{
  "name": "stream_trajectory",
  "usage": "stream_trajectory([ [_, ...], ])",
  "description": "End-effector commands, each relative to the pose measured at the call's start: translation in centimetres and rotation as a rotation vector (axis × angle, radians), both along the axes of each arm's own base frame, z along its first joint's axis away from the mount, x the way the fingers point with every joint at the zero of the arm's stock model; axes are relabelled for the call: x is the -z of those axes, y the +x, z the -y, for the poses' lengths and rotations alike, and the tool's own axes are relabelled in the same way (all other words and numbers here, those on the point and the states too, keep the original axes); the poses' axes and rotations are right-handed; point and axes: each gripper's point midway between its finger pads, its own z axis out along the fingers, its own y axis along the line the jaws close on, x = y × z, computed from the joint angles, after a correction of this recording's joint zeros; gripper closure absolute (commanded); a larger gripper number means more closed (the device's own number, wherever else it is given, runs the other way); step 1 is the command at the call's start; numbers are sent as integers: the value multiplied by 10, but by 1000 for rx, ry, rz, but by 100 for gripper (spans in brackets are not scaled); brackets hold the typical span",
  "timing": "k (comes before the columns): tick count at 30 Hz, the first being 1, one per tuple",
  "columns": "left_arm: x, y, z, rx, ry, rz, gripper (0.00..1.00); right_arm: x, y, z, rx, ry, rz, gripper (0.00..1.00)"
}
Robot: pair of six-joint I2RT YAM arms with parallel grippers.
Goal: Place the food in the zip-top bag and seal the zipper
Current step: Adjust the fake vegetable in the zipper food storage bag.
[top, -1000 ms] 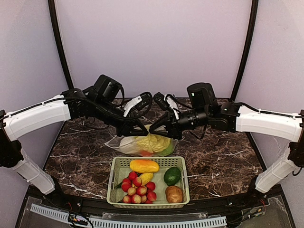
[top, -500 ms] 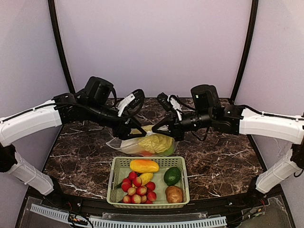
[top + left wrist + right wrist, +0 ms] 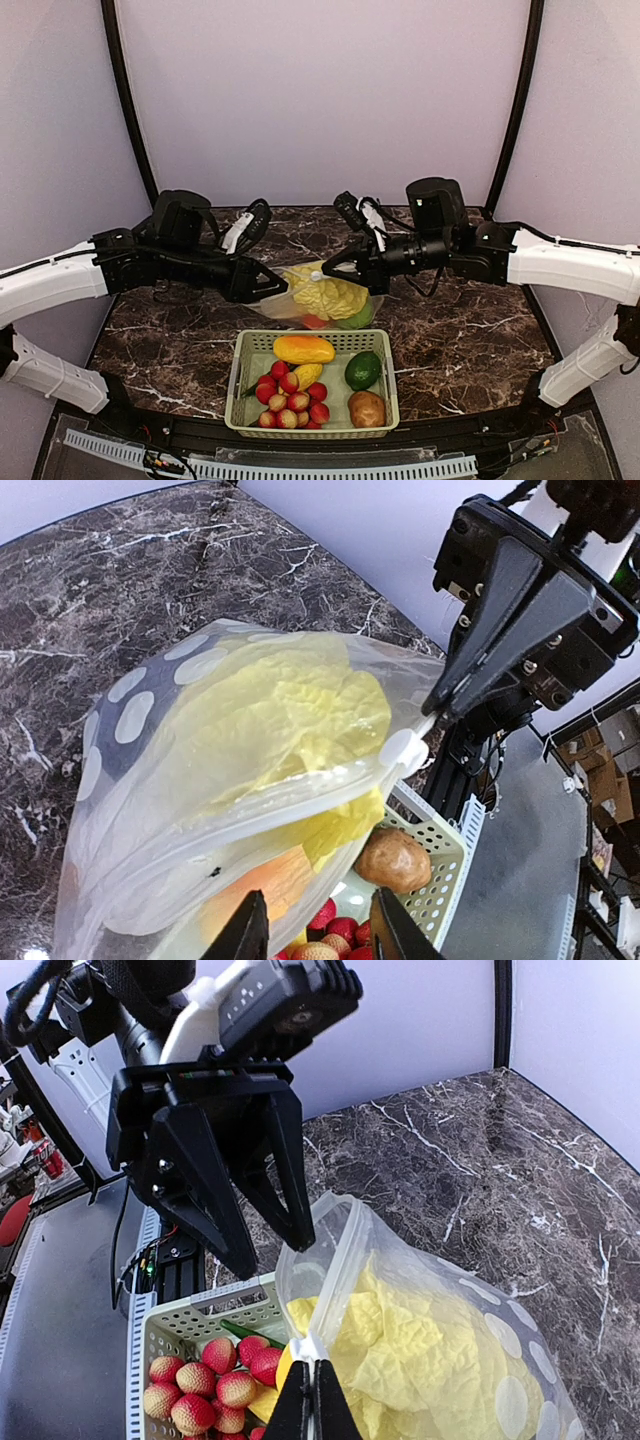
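The zip-top bag (image 3: 330,302), clear with white dots, is held up behind the basket with the pale yellow napa cabbage (image 3: 322,297) inside it. Something red (image 3: 312,322) and something green (image 3: 354,317) show at its bottom. My right gripper (image 3: 313,1400) is shut on the white tab (image 3: 311,1344) at one end of the zipper (image 3: 338,1260). The right gripper (image 3: 325,276) also shows in the left wrist view (image 3: 432,720). The far end of the bag's mouth gapes open. My left gripper (image 3: 266,288) is open and empty just left of the bag (image 3: 230,760); its fingers (image 3: 243,1265) hang clear of it.
The pale green slotted basket (image 3: 246,345) stands in front of the bag. It holds a mango (image 3: 303,349), an avocado (image 3: 362,370), a potato (image 3: 366,408) and several small red fruits (image 3: 290,398). Dark marble table (image 3: 470,340) lies all round.
My left arm has drawn back to the left, its gripper moving off the bag's mouth. The right gripper has kept its hold and the bag has shifted slightly right.
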Motion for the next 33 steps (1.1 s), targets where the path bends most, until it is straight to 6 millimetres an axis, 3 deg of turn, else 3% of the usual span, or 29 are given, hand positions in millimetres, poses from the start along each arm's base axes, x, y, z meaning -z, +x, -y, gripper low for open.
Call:
stream_trajectory([
  [1, -3, -1, 12, -15, -82, -86, 65, -26, -2, 0, 1, 82, 42, 100],
  [13, -2, 9, 28, -22, -125, -129, 60, -28, -3, 3, 8, 83, 46, 100],
  [24, 1, 13, 32, -28, -131, -138, 85, -26, -4, 6, 13, 82, 48, 100],
  [33, 13, 10, 38, 1, -118, -169, 93, -27, -5, 6, 14, 85, 49, 100],
])
